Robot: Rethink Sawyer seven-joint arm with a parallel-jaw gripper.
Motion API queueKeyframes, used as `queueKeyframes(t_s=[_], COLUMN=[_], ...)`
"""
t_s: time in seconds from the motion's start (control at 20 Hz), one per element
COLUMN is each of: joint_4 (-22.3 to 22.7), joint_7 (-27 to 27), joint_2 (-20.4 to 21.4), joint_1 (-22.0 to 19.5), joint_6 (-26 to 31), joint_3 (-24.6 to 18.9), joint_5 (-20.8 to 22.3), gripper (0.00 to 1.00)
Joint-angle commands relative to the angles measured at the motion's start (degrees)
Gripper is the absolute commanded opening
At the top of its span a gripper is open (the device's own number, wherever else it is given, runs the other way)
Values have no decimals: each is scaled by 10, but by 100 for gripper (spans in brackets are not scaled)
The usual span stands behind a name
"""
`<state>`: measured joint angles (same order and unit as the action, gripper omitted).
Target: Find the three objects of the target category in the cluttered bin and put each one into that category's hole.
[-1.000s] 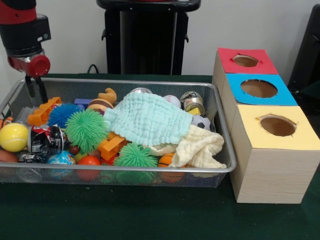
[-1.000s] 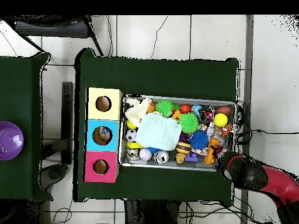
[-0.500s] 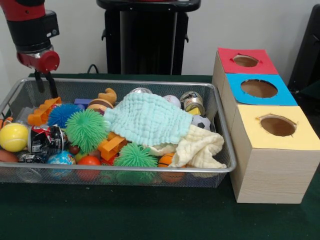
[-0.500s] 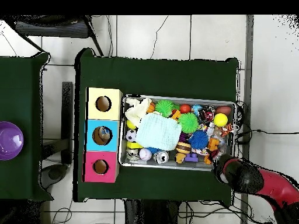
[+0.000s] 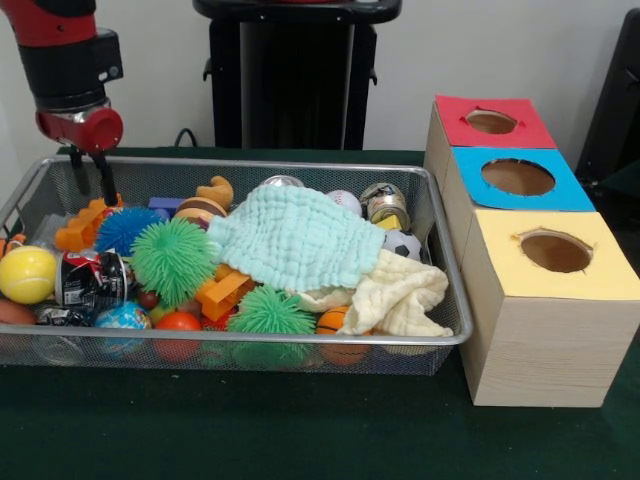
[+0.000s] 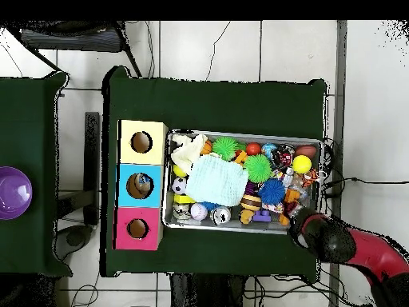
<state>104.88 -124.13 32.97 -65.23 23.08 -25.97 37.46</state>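
Note:
A wire mesh bin (image 5: 300, 165) holds a jumble of toys. A mint cloth (image 5: 295, 235) lies over the middle and a cream cloth (image 5: 400, 295) hangs at the right corner. Around them are green spiky balls (image 5: 172, 260), a blue spiky ball (image 5: 125, 228), orange blocks (image 5: 85, 222), a yellow tennis ball (image 5: 27, 273), a soccer ball (image 5: 403, 244), a baseball (image 5: 345, 200) and cans (image 5: 385, 205). My gripper (image 5: 94, 190) hangs open and empty over the bin's back left corner, just above the orange blocks. In the overhead view the gripper (image 6: 306, 223) is at the bin (image 6: 240, 229) rim's lower right.
Right of the bin stands a wooden box with a red hole (image 5: 491, 121), a blue hole (image 5: 518, 177) and a yellow hole (image 5: 556, 251). The black pedestal (image 5: 295, 80) rises behind the bin. A purple bowl (image 6: 12, 192) sits on a separate side table.
The gripper shifted right along the bin's back left corner, rising first and then dipping slightly toward the orange blocks. Nothing in the bin has moved.

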Motion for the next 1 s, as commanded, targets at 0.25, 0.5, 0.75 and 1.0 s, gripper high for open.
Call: queueKeyframes(t_s=[0.25,0.5,0.75,1.0], joint_4=[-74,-105,-121,-135], joint_7=[-1,2,2,2], joint_2=[-64,-92,-87,-90], joint_1=[34,52,80,97], joint_6=[-64,-75,-70,-62], joint_3=[42,67,103,118], joint_5=[52,68,88,85], gripper=[100,100,100,100])
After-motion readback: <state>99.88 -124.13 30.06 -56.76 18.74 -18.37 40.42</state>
